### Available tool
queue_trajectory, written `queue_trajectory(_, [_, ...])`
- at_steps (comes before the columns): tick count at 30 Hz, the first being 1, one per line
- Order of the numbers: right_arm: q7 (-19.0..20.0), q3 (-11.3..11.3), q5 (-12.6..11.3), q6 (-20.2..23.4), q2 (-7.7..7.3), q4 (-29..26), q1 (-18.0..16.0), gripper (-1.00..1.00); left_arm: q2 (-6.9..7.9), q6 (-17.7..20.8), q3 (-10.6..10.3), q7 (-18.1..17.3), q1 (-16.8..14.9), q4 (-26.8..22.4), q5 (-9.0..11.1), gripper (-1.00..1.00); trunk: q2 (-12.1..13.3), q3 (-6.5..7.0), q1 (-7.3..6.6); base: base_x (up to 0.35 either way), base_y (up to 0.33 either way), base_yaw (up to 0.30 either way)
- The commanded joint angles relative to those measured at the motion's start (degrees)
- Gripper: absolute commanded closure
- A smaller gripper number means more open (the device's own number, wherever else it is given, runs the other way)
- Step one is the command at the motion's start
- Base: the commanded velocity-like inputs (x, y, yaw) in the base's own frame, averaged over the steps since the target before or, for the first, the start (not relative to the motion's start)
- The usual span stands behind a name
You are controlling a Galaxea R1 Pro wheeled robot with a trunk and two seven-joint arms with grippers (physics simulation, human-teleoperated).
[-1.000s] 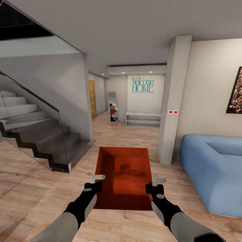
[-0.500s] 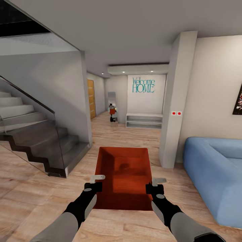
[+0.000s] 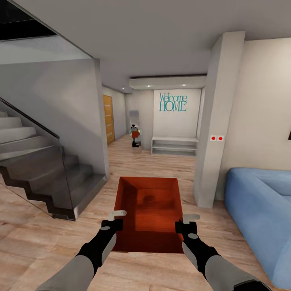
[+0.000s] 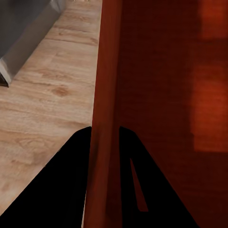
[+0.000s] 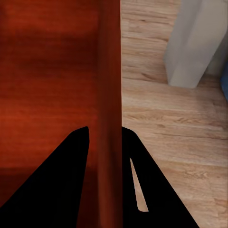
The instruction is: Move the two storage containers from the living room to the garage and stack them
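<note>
Orange-red rectangular topless storage container [image 3: 148,214] carried above light wood-plank floor [image 3: 36,238], left end effector [image 3: 114,218] pinching its left wall, right end effector [image 3: 184,223] pinching its right wall, teal wall lettering "Welcome HOME" [image 3: 173,102] ahead, blue sofa [image 3: 262,210] at right.

The floor [image 3: 48,242] is light wood planks. Grey stairs [image 3: 36,169] with a glass side go up at the left. A blue sofa [image 3: 258,210] sits at the lower right. Teal "Welcome HOME" letters [image 3: 172,102] hang on the far white wall.
</note>
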Motion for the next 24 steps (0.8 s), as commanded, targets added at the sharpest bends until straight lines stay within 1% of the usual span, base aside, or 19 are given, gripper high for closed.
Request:
queue_trajectory(1, [0.27, 0.81, -0.8, -0.06, 0.02, 0.04, -0.01, 1.0, 0.01, 0.49, 3.57, 0.9, -0.06, -2.63, 3.07, 1.0, -0.07, -0.1, 0.05, 0.325, 0.0, 0.0])
queue_trajectory(24, [0.42, 0.81, -0.78, -0.24, 0.02, 0.04, -0.01, 1.0, 0.02, 0.49, 3.57, 0.9, -0.06, -2.63, 3.07, 1.0, -0.07, -0.1, 0.05, 0.325, 0.0, 0.0])
